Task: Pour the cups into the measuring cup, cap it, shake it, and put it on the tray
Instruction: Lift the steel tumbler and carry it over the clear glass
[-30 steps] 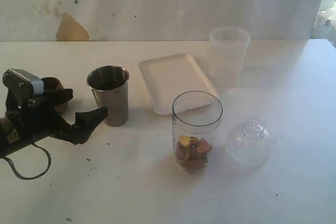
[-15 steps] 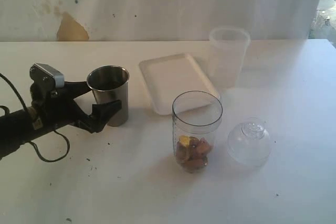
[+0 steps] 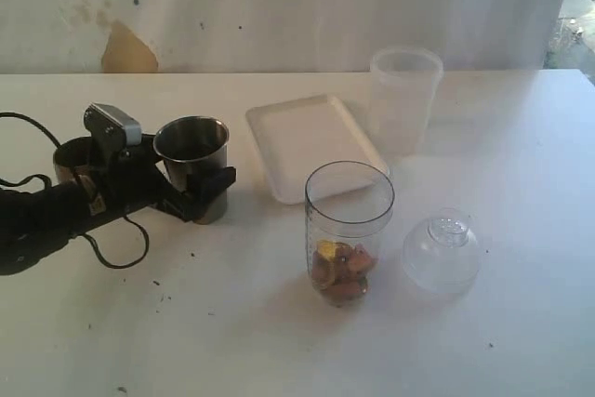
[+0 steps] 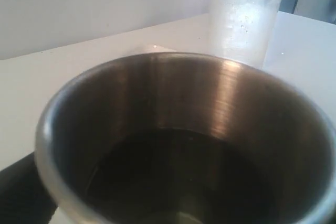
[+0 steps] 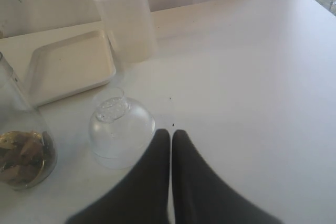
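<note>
Whereas a second ago the left tool [image 3: 206, 178] sat back by the left edge of the tabletop [image 3: 279, 341], short of the steel tumbler [image 3: 193, 157], it has now pushed forward so that the tumbler stands between its spread fingers. One finger crosses low over the tumbler's front and the other is hidden behind it, so I cannot tell whether either pad presses the wall yet. That reads as the reach finished and the squeeze still to come, so the tumbler's pour is being set up rather than under way. The tumbler stands upright toward the left edge, and the left wrist view shows something dark, probably liquid, low inside it. Behind the arm, closer to the left edge, the wooden cup [image 3: 70, 157] stands upright with its inside out of sight. The measuring cup [image 3: 349, 230] stands uncapped about midway along the tabletop, toward the near edge, with yellow, pink and brown pieces heaped in its bottom. The cap [image 3: 442, 253] rests neck up just beside it on the right-edge side. The tray [image 3: 311, 141] lies toward the far edge carrying nothing, with a frosted tumbler [image 3: 406, 99] at its right that looks empty. The right tool [image 5: 170, 140] hangs near the cap, fingers pressed together on nothing.
</note>
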Robot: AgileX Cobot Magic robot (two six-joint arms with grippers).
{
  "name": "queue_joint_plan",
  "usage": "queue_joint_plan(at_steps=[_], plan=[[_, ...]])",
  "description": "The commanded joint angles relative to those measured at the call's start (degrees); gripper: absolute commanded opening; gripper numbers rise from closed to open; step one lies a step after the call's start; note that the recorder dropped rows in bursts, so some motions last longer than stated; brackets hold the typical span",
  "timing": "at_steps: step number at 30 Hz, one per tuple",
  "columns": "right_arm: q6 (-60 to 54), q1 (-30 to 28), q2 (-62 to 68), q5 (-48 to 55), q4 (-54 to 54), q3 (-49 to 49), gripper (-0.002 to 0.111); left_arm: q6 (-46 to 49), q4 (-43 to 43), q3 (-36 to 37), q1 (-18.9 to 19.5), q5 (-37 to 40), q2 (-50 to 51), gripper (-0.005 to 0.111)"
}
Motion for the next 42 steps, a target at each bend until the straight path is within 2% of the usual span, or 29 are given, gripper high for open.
queue_joint_plan(at_steps=[1,20,32,34,37,38,40,42], plan=[[0.4,-0.1,-0.2,-0.1,-0.4,0.3,0.001,-0.7,-1.5,-2.1,-0.7,0.2,0.6,0.105],[0.4,-0.1,-0.2,-0.1,-0.4,0.3,0.001,-0.6,-2.4,-3.1,-0.7,0.1,0.6,0.105],[0.4,-0.1,-0.2,-0.1,-0.4,0.3,0.001,-3.2,0.8,-6.0,-0.7,0.6,2.4,0.105],[0.4,-0.1,-0.2,-0.1,-0.4,0.3,0.001,-3.2,1.3,-6.0,-0.7,0.6,2.4,0.101],[0.4,-0.1,-0.2,-0.1,-0.4,0.3,0.001,-3.4,2.0,-6.0,-0.7,1.0,2.4,0.08],[0.4,-0.1,-0.2,-0.1,-0.4,0.3,0.001,-3.4,2.4,-6.0,-0.7,1.0,2.4,0.068],[0.4,-0.1,-0.2,-0.1,-0.4,0.3,0.001,-3.4,4.7,-6.0,-0.7,0.8,2.4,0.038],[0.4,-0.1,-0.2,-0.1,-0.4,0.3,0.001,-3.4,7.0,-6.0,-0.7,-0.2,2.4,0.0]])
